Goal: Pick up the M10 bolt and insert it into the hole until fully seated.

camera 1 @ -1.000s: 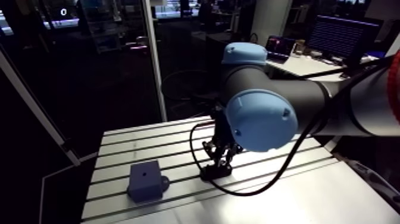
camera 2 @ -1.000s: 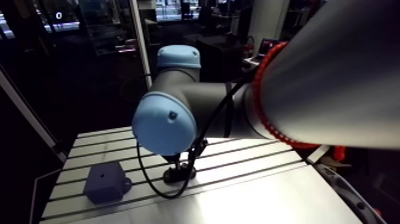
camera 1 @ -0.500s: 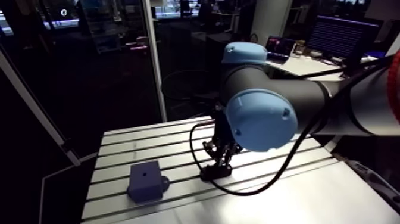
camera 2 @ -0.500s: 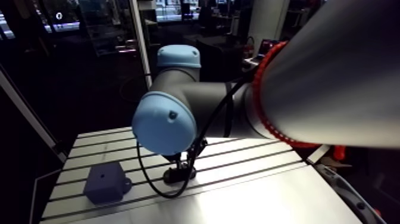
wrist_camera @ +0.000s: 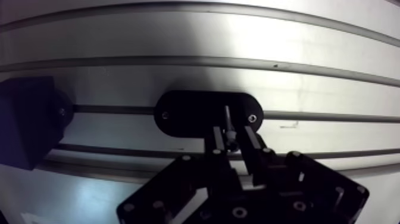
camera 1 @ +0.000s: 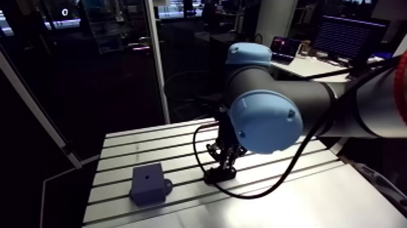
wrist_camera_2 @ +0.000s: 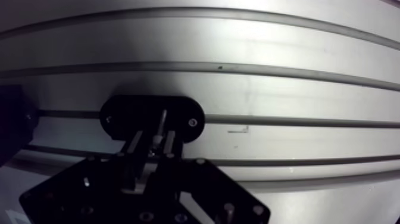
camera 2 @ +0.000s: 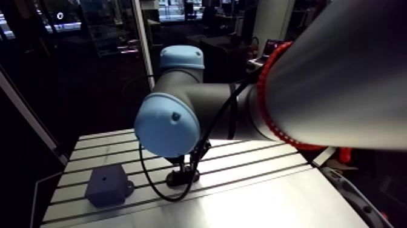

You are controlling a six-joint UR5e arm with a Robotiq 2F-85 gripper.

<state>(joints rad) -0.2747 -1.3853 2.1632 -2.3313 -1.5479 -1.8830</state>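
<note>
Silver-grey and slender, the M10 bolt (wrist_camera: 228, 118) is sitting between the fingers of the end effector (wrist_camera: 232, 137), which is clamping it at a narrow gap. The shank is projecting over a black oval plate (wrist_camera: 184, 113) on the slotted surface (wrist_camera: 178, 36). The bolt's upper end is hiding between the fingers. The dark blue block (camera 1: 148, 184) with the hole is lying beside the plate, cut off in the wrist view.

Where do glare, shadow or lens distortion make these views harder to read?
Wrist view: glare washes out the table beyond the black holder, the gripper shows as a dark silhouette, and the straight slots look bowed. Arm view: the table's near corner glares, and the blue joint cap hides much of the gripper.
</note>
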